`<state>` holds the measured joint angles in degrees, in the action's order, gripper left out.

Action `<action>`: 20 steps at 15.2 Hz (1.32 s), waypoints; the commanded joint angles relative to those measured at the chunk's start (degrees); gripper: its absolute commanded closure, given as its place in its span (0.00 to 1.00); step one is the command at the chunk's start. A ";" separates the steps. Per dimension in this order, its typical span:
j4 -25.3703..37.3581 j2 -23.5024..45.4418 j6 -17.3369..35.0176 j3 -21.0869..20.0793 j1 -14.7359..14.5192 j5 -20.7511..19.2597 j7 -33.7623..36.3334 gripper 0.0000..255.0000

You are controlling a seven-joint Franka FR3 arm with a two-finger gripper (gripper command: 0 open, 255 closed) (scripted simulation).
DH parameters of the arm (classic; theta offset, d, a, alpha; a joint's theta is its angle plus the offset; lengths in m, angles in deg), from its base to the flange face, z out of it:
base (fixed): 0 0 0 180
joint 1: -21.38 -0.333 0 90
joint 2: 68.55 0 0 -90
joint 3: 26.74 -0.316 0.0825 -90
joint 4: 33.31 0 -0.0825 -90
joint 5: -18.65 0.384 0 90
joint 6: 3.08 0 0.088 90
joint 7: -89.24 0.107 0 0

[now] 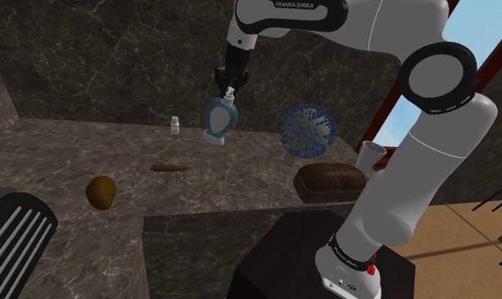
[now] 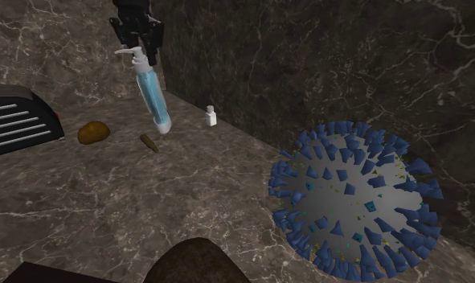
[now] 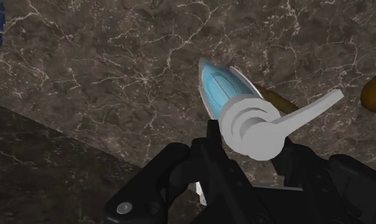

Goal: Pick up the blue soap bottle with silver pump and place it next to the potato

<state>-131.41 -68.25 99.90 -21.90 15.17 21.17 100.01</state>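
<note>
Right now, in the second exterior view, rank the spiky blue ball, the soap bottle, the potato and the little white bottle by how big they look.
1. spiky blue ball, though it is also nearest the camera
2. soap bottle
3. potato
4. small white bottle

Top middle of the shoulder view: the arm's white link [image 1: 291, 10] carries "FRANKA EMIKA" in small dark letters. Marks on the arm's base [image 1: 346, 276] are illegible.

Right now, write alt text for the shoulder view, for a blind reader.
A white arm's black pincer clasps a blue soap bottle by its pale pump above a dark veined counter. A brown potato lies well apart, toward the view's lower left.
</note>
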 commanded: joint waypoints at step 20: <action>24.24 18.14 -5.56 -11.25 -15.19 -4.42 26.78 1.00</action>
<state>-108.36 -50.96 94.63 -32.80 0.77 17.04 125.58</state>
